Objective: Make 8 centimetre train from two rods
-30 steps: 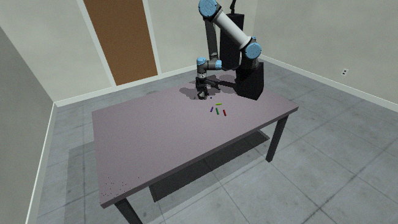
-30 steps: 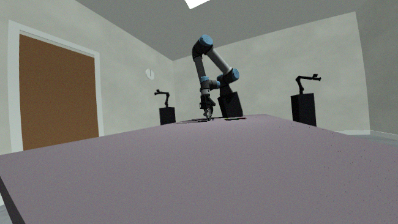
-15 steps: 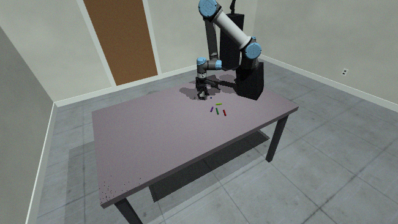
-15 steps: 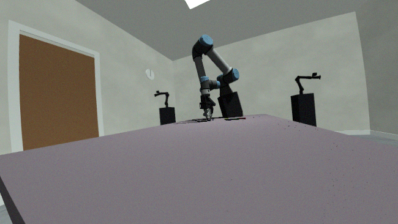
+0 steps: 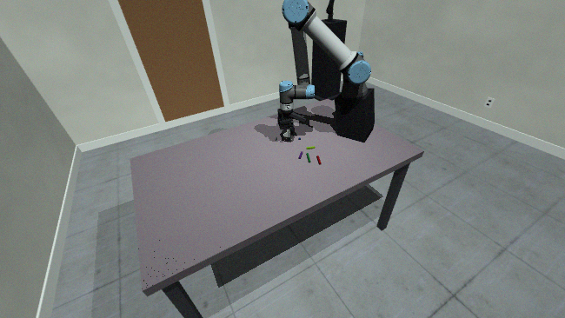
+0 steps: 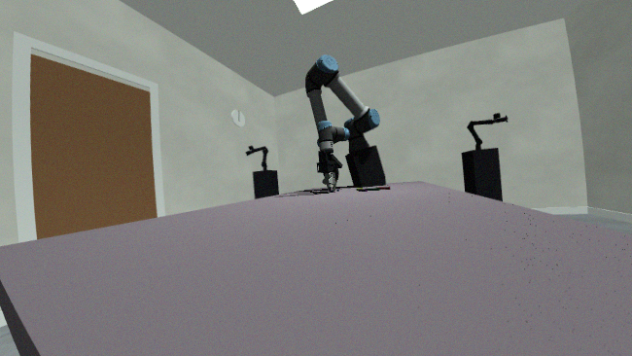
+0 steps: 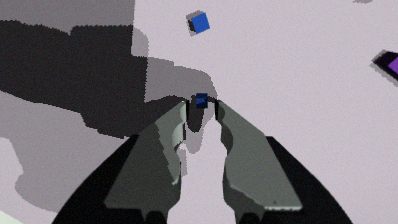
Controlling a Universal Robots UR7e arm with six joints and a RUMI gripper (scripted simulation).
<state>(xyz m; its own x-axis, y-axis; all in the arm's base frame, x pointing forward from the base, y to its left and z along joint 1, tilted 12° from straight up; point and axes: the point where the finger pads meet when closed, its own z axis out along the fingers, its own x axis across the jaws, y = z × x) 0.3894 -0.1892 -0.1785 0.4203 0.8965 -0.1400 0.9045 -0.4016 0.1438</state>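
My gripper (image 5: 287, 138) stands low over the far side of the table, also seen in the exterior view (image 6: 332, 187). In the wrist view its fingers are slightly apart, and a small blue rod (image 7: 201, 100) lies between the tips with a gap on each side. A second blue rod (image 7: 200, 22) (image 5: 299, 138) lies a short way beyond it. A red rod (image 5: 318, 160), a green rod (image 5: 308, 157), a purple rod (image 5: 300, 155) (image 7: 390, 62) and a lime rod (image 5: 310, 148) lie loose to the right of the gripper, apart from each other.
The robot's dark base (image 5: 354, 115) stands at the table's far edge behind the rods. Two dark pedestals with small arms (image 6: 481, 170) (image 6: 264, 182) stand beyond the table. The arm casts dark shadows around the gripper.
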